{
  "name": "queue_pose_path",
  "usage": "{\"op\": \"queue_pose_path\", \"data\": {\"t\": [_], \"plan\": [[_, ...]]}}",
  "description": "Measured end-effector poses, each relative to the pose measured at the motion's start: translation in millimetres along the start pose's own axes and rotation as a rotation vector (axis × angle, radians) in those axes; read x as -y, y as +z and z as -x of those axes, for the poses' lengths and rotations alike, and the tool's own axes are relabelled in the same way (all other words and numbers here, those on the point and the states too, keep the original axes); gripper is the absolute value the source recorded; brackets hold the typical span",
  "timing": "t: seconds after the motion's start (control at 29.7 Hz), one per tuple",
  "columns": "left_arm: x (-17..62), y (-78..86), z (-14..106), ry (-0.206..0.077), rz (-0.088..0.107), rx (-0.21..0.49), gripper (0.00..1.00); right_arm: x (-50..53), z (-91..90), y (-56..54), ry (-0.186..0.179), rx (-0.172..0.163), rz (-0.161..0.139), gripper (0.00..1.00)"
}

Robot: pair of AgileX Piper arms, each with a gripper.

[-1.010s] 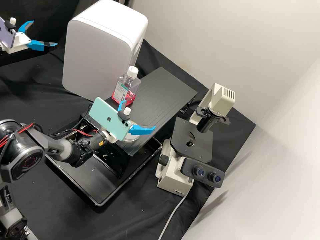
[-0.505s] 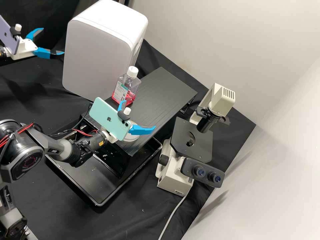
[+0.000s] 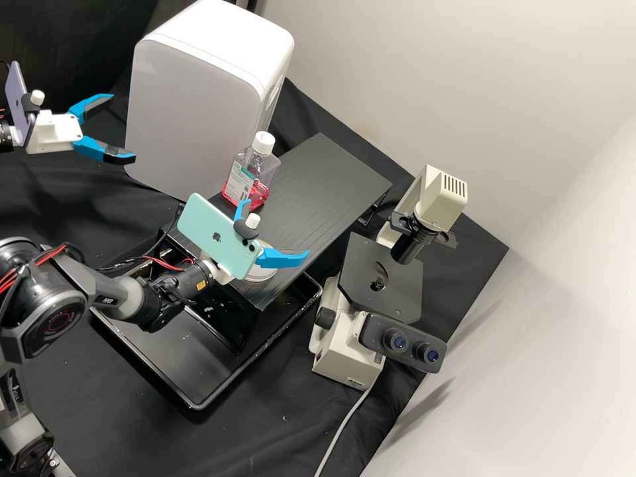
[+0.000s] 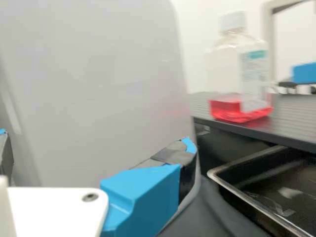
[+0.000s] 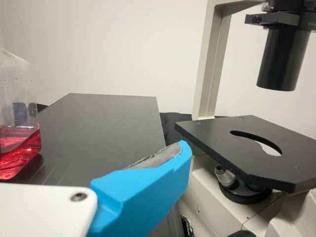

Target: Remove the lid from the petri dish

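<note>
Black platform [image 3: 324, 179] carries the petri dish [image 3: 255, 274] just beneath the right pincer [image 3: 279, 227].

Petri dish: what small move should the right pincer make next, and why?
Probably ease the right pincer down and close it on the petri dish: in the high view it is open and appears just above the dish, which sits partly hidden at the near end of the black platform.

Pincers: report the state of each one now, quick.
Left pincer: open, holding nothing.
Right pincer: open, holding nothing.
</note>
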Motion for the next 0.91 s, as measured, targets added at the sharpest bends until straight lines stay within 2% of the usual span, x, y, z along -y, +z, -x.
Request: {"op": "queue_pose_path", "data": {"t": [0.17,0.5,0.74,0.91], "plan": [[12.4,14.6,2.8,-0.054,0.016,0.094,1.00,0.0,0.0,0.0,0.000,0.000,0.000,1.00],[25.6,29.3,4.0,-0.125,0.060,0.239,1.00,0.0,0.0,0.0,0.000,0.000,0.000,1.00],[31.7,39.2,4.1,-0.149,0.057,0.288,1.00,0.0,0.0,0.0,0.000,0.000,0.000,1.00],[37.1,46.3,8.2,-0.176,0.053,0.326,1.00,0.0,0.0,0.0,0.000,0.000,0.000,1.00]]}}
